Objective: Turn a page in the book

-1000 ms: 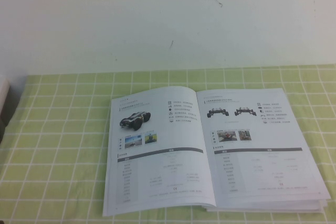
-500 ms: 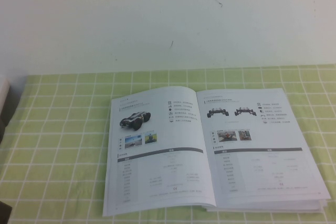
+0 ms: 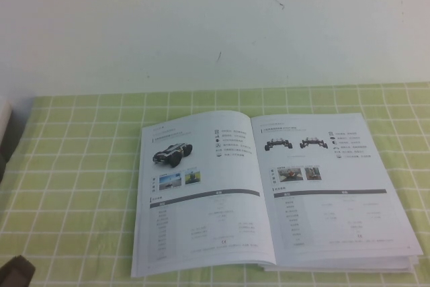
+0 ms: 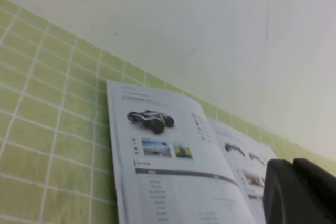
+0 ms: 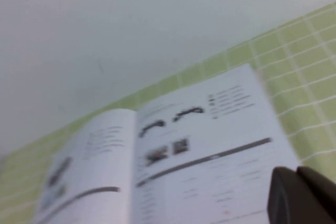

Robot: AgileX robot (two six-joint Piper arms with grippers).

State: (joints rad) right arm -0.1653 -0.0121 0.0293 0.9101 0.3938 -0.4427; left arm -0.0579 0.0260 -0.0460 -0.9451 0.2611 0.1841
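The book [image 3: 201, 193] lies open and flat on the green checked cloth [image 3: 80, 166]. Its right-hand page [image 3: 336, 193] shows two small black chassis pictures above a grey-barred table. The left-hand sheet [image 3: 195, 199] shows one black-and-white vehicle. My left gripper [image 3: 15, 272] is a dark shape at the near left corner of the cloth, well left of the book, fingers together and empty; it also shows in the left wrist view [image 4: 299, 192]. My right gripper [image 5: 302, 195] is out of the high view; in the right wrist view it hovers near the page [image 5: 210, 145], fingers together.
A white wall [image 3: 215, 25] rises behind the table. A pale object [image 3: 3, 122] stands at the far left edge. Bare cloth lies to the left of the book and behind it.
My left gripper has come further into the bottom left corner of the high view. The book has not moved.
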